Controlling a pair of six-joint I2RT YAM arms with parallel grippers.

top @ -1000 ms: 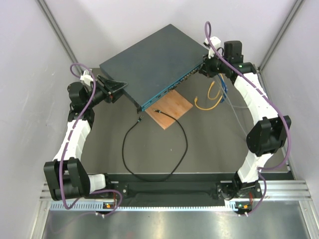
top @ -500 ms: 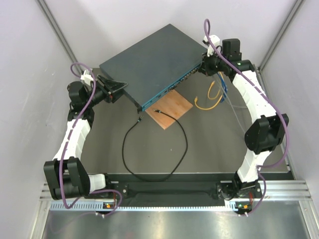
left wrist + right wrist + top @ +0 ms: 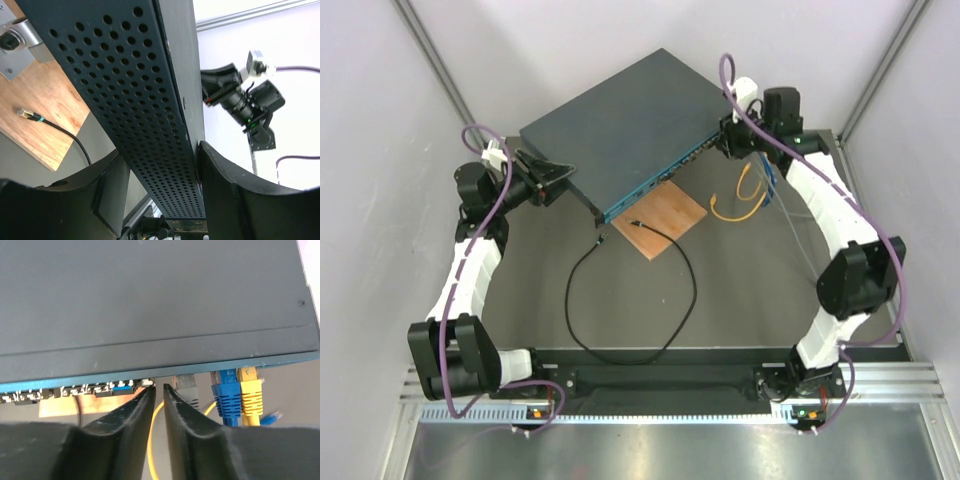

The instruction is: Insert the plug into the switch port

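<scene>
The switch [image 3: 620, 125] is a flat dark blue-grey box lying diagonally, its teal front face [image 3: 660, 180] toward the table's middle. The ports [image 3: 75, 390] form a row along that face. The plug [image 3: 636, 223] is the tip of a thin black cable [image 3: 680, 300] and lies loose on a brown board [image 3: 670, 212]; it also shows in the left wrist view [image 3: 23, 113]. My left gripper [image 3: 563, 180] is closed on the switch's left side [image 3: 150, 110]. My right gripper [image 3: 725, 140] is slightly open and empty, tips [image 3: 158, 387] at the front face's right end.
Blue [image 3: 227, 392], yellow [image 3: 250, 392] and grey [image 3: 188, 387] plugs sit in ports at the switch's right end; their cables [image 3: 745, 195] loop on the table right of the board. The black cable's other end [image 3: 600, 240] lies left of the board. Walls close in on both sides.
My right gripper and wrist have shifted slightly left and toward me along the switch's right corner. The left arm, the switch and the black cable have not moved.
</scene>
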